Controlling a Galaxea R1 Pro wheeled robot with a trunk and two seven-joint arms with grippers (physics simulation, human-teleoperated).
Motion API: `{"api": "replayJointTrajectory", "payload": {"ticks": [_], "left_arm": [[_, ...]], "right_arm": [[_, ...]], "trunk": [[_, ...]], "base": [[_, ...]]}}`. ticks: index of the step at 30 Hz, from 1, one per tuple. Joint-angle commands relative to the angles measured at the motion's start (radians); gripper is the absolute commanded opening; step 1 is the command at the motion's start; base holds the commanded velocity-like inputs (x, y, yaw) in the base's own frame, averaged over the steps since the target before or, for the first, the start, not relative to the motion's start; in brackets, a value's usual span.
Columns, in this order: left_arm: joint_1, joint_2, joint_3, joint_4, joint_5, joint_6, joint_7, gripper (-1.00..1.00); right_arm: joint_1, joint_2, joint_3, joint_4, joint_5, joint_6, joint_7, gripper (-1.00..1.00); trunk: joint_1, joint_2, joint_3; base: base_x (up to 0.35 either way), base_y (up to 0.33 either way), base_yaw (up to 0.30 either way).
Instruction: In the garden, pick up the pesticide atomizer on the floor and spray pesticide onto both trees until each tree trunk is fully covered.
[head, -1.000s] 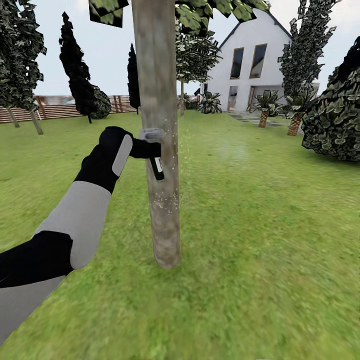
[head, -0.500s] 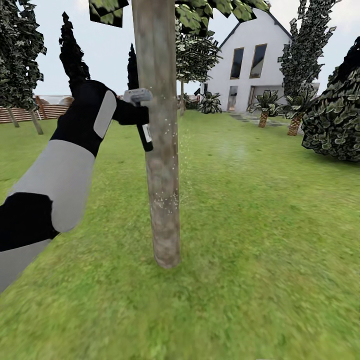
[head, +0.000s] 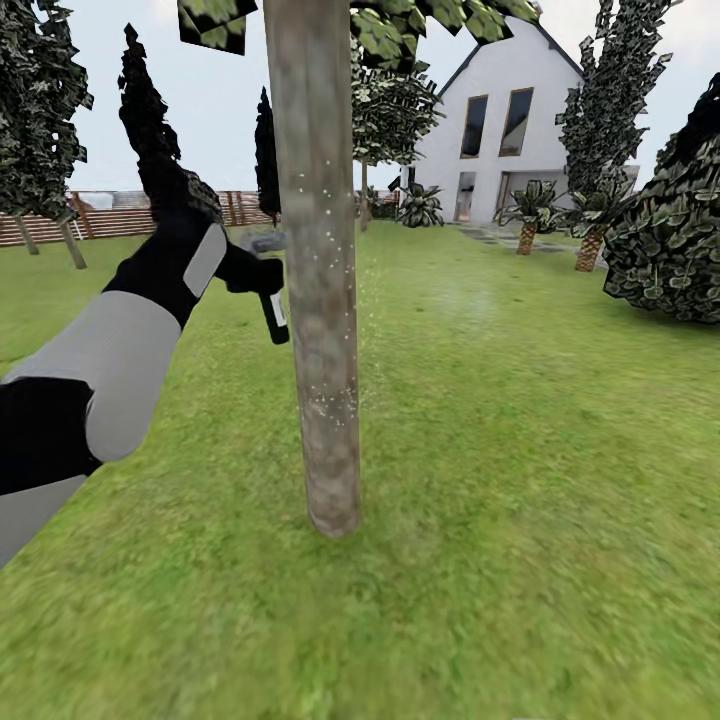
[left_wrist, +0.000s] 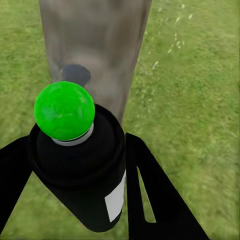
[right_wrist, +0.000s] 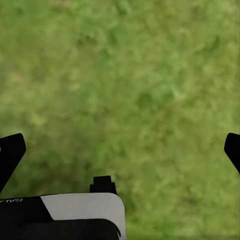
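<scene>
Beside the pale trunk, on its left, the spray bottle is held clamped in the left gripper, nozzle end close to the bark. White specks are seen on the trunk's middle part. The right gripper is seen spread wide over grass. Risk judged: bottle knocked against the trunk and twisted in the grip; the far side left uncovered.
</scene>
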Motion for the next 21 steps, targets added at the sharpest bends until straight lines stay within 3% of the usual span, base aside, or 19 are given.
{"api": "replayJointTrajectory", "payload": {"ticks": [1,7,13,18,21], "left_arm": [[-0.001,0.001,-0.006,0.002,0.008,0.003,0.002,-1.00],[-0.001,-0.001,-0.007,-0.100,0.008,0.004,0.001,-1.00],[-0.001,0.001,0.001,-0.117,0.006,0.004,0.001,-1.00],[-0.001,0.002,0.004,0.033,0.007,0.000,0.006,-1.00],[-0.001,0.001,0.004,0.147,0.007,-0.039,0.007,-1.00]], "right_arm": [[-0.001,0.000,0.008,0.003,-0.008,-0.005,-0.001,1.00],[-0.001,0.000,0.008,0.003,-0.008,-0.005,-0.001,1.00],[-0.001,0.000,0.008,0.003,-0.007,-0.005,-0.001,1.00],[-0.001,0.000,0.008,0.003,-0.008,-0.005,-0.001,1.00],[-0.001,0.000,0.008,0.003,-0.008,-0.005,-0.001,1.00]], "trunk": [[0.000,-0.001,-0.002],[0.000,-0.001,-0.002],[0.000,-0.001,-0.002],[0.000,-0.001,-0.002],[0.000,-0.001,-0.002]], "base": [[0.000,0.000,0.000],[0.000,0.000,0.000],[0.000,0.000,0.000],[0.000,0.000,0.000],[0.000,0.000,0.000]]}}
